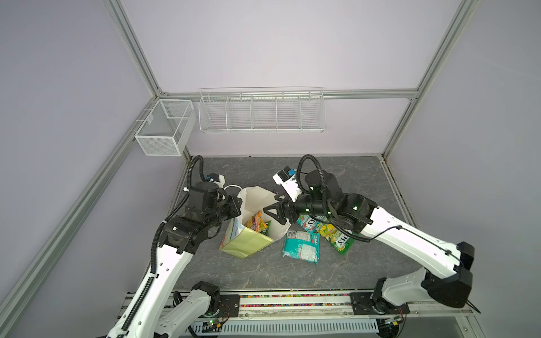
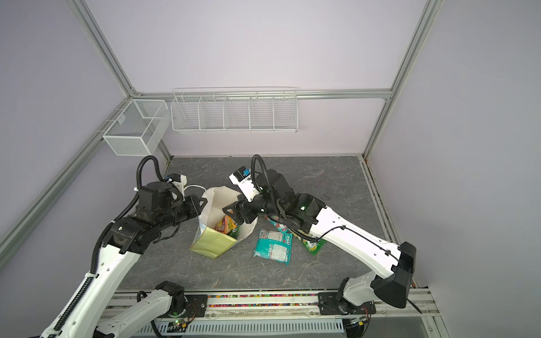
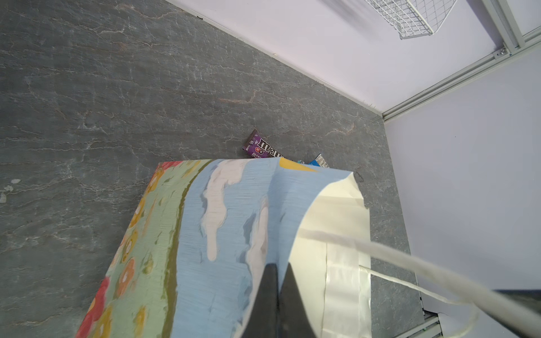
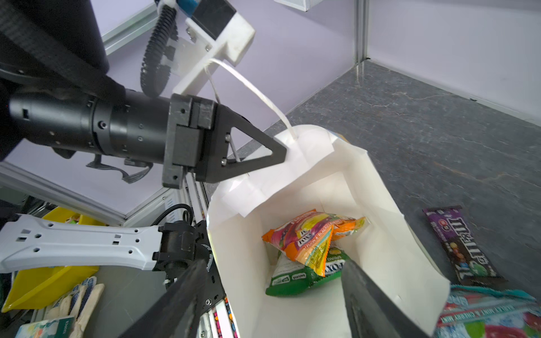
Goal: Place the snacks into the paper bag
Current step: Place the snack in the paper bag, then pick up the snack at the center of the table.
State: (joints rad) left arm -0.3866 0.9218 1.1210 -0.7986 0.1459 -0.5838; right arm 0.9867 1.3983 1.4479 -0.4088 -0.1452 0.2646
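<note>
here, snacks [image 4: 304, 240] in bag [image 4: 389, 243], below spread right fingers [image 4: 371, 304]

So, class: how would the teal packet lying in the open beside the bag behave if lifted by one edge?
The teal packet probably sags: it lies flat and wrinkled, like soft film. Its glossy surface may slip in a pinch. Being flat, a push would likely slide it, not tip it.

The white-and-black left arm [image 1: 169, 263] reaches in low, wrist level, its black left gripper [image 4: 282, 152] pinched flat on the rim of the tall white-lined paper bag [image 4: 386, 243]. The white-and-black right arm [image 1: 409, 237] bends across, wrist tipped down, its black right gripper [image 4: 273, 263] spread wide and empty over the bag's mouth.
</note>
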